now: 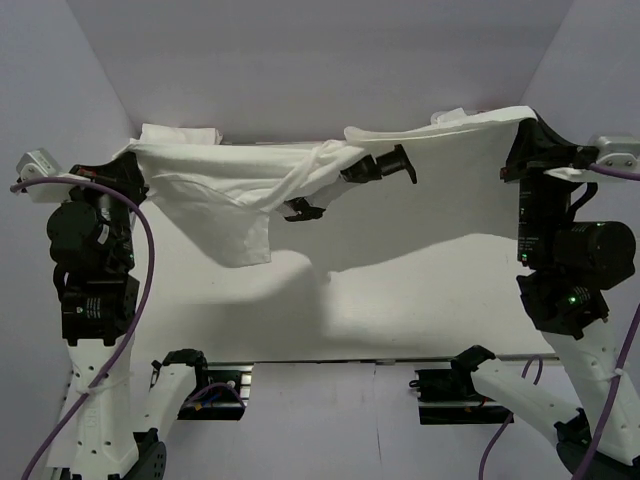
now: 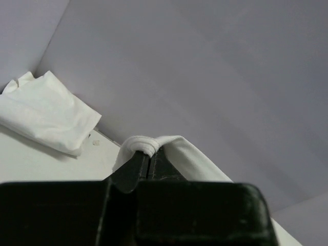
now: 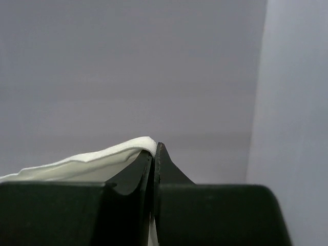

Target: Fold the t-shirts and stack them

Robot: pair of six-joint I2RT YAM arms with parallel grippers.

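Observation:
A white t-shirt (image 1: 440, 200) with a black print (image 1: 385, 165) hangs stretched in the air between my two grippers, sagging and twisted toward its left half. At the left end my left gripper (image 1: 135, 160) is shut on the shirt; the left wrist view shows its jaws (image 2: 148, 156) pinching a rolled white hem (image 2: 141, 145). My right gripper (image 1: 522, 130) is shut on the shirt's far right corner, and the right wrist view shows a white fabric edge (image 3: 102, 159) caught between its tips (image 3: 155, 149). Another folded white t-shirt (image 1: 180, 133) (image 2: 46, 110) lies on the table at the back left.
The white table (image 1: 420, 310) lies under the hanging shirt, boxed in by grey walls at the back and both sides. A bit of white cloth (image 1: 455, 116) shows at the back right behind the held shirt. Both arm bases stand at the near edge.

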